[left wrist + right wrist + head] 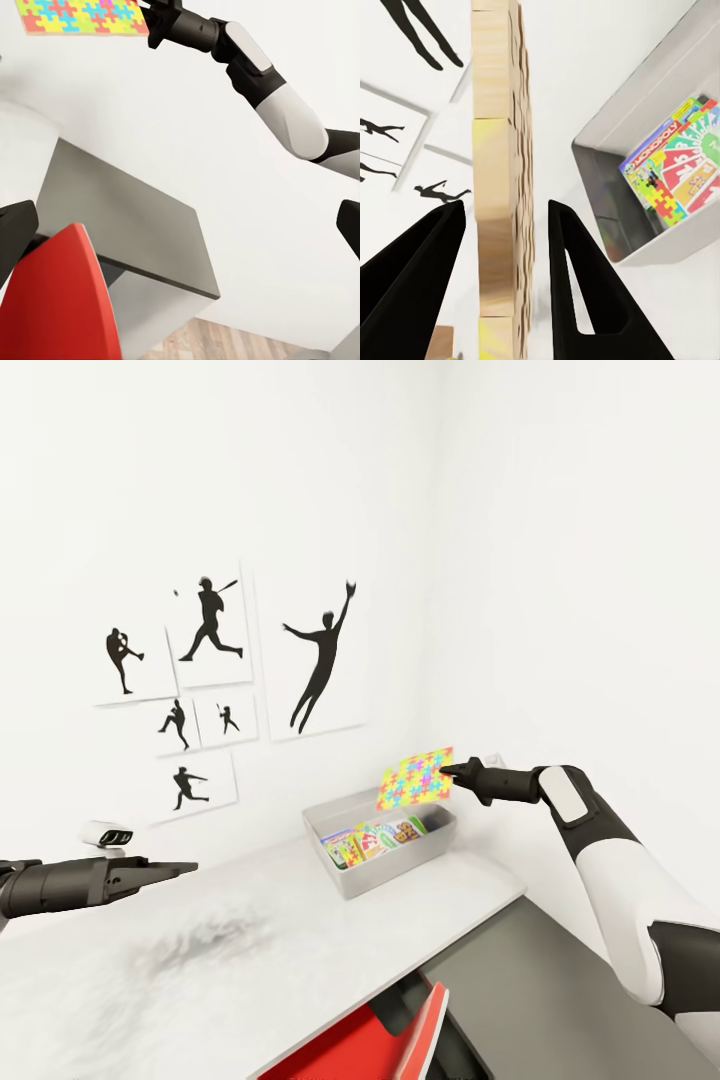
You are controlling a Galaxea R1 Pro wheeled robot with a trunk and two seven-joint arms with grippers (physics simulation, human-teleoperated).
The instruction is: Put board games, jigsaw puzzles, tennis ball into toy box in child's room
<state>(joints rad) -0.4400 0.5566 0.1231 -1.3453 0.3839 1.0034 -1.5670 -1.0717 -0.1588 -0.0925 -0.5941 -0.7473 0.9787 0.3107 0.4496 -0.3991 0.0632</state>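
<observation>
My right gripper point(447, 770) is shut on a jigsaw puzzle point(415, 778), a thin mosaic slab held tilted in the air just above the far right corner of the toy box point(340, 880). The right wrist view looks along the slab's edge point(499, 150), which stands between the two fingers. The light grey toy box stands at the far end of the table point(300, 950) and holds colourful board games point(375, 842), among them a Monopoly box point(652, 157), and a second puzzle point(662, 204). Over the table's left side my left gripper point(190, 869) hovers open and empty. The tennis ball and the bed are out of view.
A lower dark grey desktop point(540, 980) joins the table at the right. A red chair point(400, 1040) stands at the table's near edge. A small white device point(105, 835) sits at the far left. Sports posters point(215, 630) hang on the wall behind.
</observation>
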